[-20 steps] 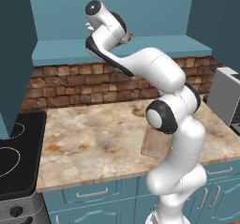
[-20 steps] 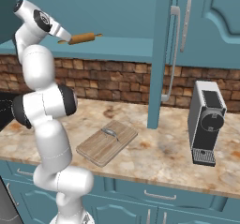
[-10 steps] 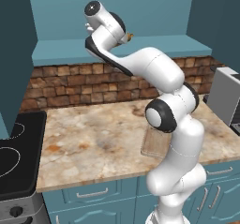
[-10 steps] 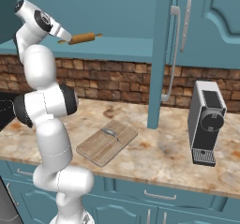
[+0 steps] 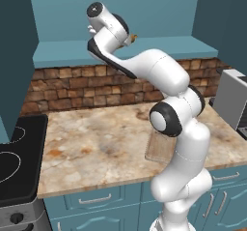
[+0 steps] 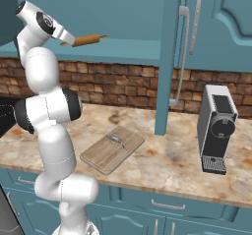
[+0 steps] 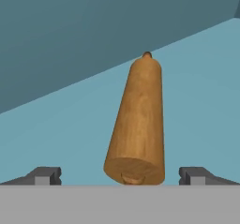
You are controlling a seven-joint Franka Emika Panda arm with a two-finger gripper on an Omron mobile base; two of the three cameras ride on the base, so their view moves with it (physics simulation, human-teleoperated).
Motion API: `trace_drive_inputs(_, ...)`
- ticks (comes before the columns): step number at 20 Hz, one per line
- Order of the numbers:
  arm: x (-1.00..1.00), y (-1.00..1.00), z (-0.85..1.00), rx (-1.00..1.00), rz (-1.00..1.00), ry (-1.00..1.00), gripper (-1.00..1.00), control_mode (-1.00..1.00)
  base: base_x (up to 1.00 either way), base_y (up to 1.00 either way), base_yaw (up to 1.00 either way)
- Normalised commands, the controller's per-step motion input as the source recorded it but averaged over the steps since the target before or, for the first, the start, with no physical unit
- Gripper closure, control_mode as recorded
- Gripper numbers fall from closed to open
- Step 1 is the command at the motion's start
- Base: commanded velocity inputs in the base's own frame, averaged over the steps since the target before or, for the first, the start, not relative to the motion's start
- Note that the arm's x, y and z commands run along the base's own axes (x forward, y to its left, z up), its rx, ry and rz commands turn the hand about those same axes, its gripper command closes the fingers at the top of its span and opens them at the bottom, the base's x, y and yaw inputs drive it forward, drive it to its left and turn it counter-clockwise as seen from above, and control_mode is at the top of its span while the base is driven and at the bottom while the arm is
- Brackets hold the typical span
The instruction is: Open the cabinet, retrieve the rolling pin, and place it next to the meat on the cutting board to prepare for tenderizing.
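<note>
1 rolling pin btwn wide-apart gripper tips, untouched; 1 cutting board, 1 meat

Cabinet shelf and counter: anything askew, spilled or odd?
Nothing stands out. The rolling pin lies flat on the cabinet shelf, between the open gripper tips. The meat sits on the cutting board; nothing spilled.

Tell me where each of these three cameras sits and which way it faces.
Left base view: behind the arm's left, looking over the counter; the arm rises lower right.
Right base view: behind its right, facing the cutting board and open cabinet; arm lower left.
Hand view: along the open fingers at the rolling pin.
Both base views share the rolling pin.
</note>
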Motion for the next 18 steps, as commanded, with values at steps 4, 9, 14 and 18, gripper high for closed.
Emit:
trace_drive_inputs(4,0.03,-0.03,-0.12,0.0,0.0,0.0,-1.0,-1.0,0.0,0.0,0.0)
trace_drive_inputs(9,0.09,-0.05,-0.14,-0.02,0.0,-0.01,-1.0,-1.0,0.0,0.0,0.0)
trace_drive_inputs(14,0.19,-0.03,-0.08,-0.03,0.0,-0.04,-1.0,-1.0,0.0,0.0,0.0)
trace_drive_inputs(18,0.26,-0.01,-0.02,-0.01,0.0,-0.01,-1.0,-1.0,0.0,0.0,0.0)
